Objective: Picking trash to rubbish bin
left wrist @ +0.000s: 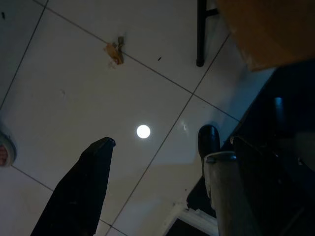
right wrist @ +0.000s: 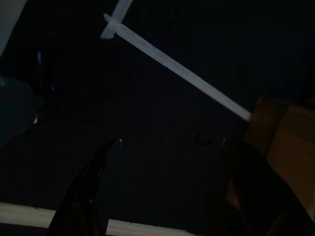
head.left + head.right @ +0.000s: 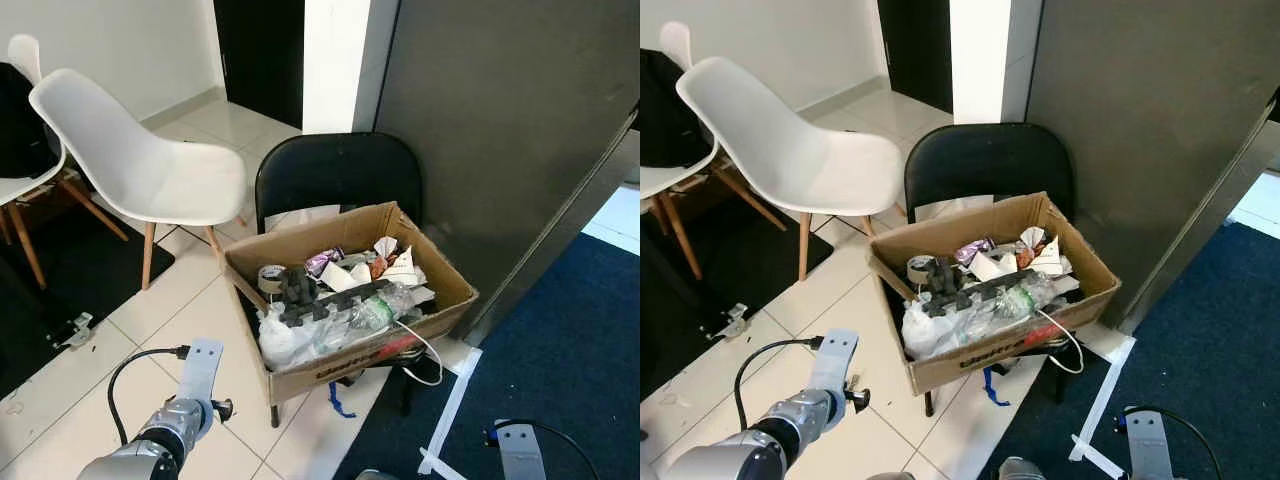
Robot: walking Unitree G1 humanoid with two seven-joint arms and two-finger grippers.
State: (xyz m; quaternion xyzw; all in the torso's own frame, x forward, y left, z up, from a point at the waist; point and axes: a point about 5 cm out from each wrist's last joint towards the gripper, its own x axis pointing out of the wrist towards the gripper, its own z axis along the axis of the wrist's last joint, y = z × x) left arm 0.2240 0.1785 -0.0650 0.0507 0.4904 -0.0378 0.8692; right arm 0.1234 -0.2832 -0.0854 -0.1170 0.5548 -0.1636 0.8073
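Cardboard box (image 3: 352,360) full of trash sits on the seat of a black chair (image 3: 340,172) in the left eye view, in front of a dark grey wall panel (image 3: 500,110). Inside the box lie a roll of tape (image 3: 271,277), a purple wrapper (image 3: 322,261), crumpled white paper (image 3: 400,268), a clear plastic bottle (image 3: 378,306), a black foam piece (image 3: 310,297) and a white plastic bag (image 3: 283,338); a white cable (image 3: 425,355) hangs over the front edge. A white shell chair (image 3: 150,170) stands on the tiled floor (image 3: 60,390) to the robot's left, well apart from the box. The left arm (image 3: 160,440) shows low at the lower left, near the floor tiles and short of the box.

From the right eye view the same scene appears, with the right arm's wrist (image 3: 1145,445) at the bottom edge over the dark blue carpet (image 3: 1210,330) and a strip of white tape (image 3: 1105,400) beside it.

Left wrist view: the left gripper (image 1: 155,142) hangs over pale floor tiles, its fingers (image 1: 83,187) spread apart and holding nothing. A small scrap of orange-brown litter (image 1: 115,50) lies on the tile, and a corner of the box (image 1: 270,29) and a chair leg (image 1: 201,32) show beyond.

Right wrist view: very dark; the right gripper (image 2: 167,147) has its fingers (image 2: 88,196) apart and empty above the carpet, with the white tape strip (image 2: 182,69) crossing and a brown box edge (image 2: 280,142) nearby.
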